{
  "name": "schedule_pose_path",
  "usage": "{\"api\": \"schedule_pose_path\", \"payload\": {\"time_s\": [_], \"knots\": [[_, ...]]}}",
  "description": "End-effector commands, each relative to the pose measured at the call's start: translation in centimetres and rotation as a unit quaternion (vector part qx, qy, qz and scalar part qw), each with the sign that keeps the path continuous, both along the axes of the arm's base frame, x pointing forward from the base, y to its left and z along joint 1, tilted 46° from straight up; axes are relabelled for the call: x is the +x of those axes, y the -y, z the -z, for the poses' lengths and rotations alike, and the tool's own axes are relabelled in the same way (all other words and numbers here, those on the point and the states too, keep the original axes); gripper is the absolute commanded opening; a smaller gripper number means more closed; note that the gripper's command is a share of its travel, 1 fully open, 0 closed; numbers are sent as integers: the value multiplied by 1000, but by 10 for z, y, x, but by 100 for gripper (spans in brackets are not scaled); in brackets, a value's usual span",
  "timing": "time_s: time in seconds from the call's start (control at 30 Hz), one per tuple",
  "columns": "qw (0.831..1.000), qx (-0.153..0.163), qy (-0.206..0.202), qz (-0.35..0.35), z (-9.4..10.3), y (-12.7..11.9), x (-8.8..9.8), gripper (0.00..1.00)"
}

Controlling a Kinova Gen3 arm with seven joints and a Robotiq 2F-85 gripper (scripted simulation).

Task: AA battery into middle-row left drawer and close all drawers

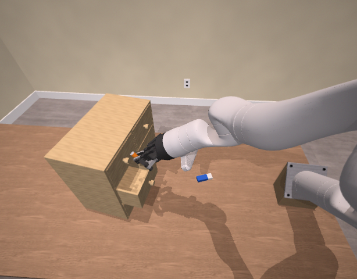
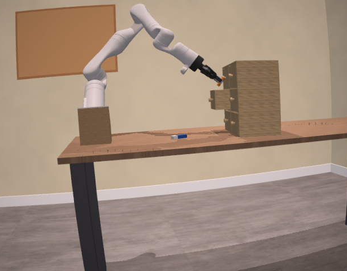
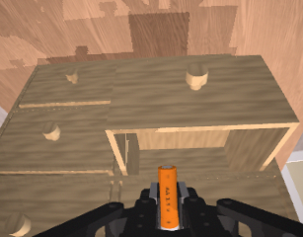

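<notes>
Pincer [image 3: 167,209] gripped the AA battery [image 3: 167,197], nearly closed, above the pulled-out drawer [image 3: 200,133]; chest [image 1: 97,144] upright on the surface [image 1: 82,240].

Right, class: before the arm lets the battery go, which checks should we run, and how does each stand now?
1. AA battery gripped in the tool: ok.
2. Middle-left drawer open: ok.
3. Drawer level, not drooping: ok.
4. Battery over the drawer's opening: cannot tell; it seems close to the chest front.
5. Other drawers shut: ok.
6. Eraser left on the table: ok.
</notes>
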State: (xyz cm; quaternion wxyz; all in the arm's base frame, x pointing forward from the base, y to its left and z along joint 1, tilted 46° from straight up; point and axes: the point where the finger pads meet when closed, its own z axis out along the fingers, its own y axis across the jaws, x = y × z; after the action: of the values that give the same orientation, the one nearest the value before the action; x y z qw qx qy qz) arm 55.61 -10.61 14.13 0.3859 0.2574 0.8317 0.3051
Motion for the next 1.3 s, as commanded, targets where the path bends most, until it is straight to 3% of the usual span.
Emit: {"api": "schedule_pose_path", "payload": {"time_s": [0.0,1.27], "knots": [[1000,1,-4,-1,2,-1,1,9],[1000,2,-4,-1,3,-5,-2,9]]}}
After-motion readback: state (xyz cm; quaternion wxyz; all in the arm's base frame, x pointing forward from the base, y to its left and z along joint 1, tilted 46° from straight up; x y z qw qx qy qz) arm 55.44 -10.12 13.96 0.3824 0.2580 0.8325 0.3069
